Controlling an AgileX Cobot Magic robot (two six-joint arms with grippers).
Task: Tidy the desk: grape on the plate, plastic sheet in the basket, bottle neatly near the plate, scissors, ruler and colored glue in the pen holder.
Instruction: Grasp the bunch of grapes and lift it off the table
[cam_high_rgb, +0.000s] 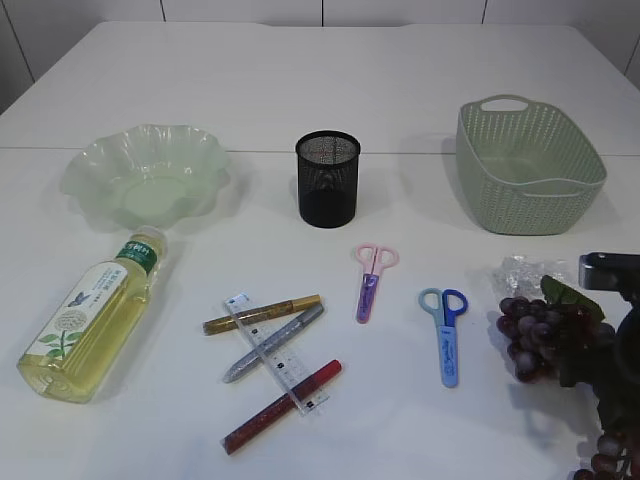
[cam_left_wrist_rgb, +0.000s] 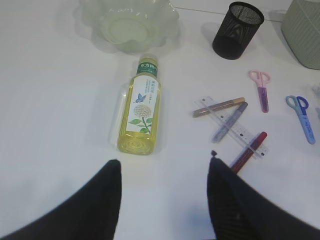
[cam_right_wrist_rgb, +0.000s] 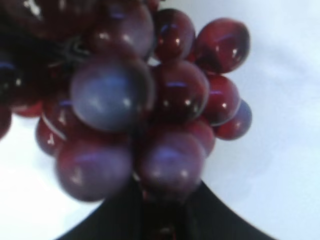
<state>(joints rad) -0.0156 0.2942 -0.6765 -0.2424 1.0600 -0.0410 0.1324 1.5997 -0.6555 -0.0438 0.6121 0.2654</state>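
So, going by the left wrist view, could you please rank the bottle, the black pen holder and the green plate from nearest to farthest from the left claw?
1. The bottle, lying on its side just ahead of the left claw.
2. The black pen holder, far ahead to the right.
3. The green plate, at the top edge beyond the bottle's cap; it and the pen holder are nearly too close to call.

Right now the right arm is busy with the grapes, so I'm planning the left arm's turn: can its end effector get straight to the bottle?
Probably yes. The left end effector stands open over bare table, and the bottle lies just ahead with nothing between.
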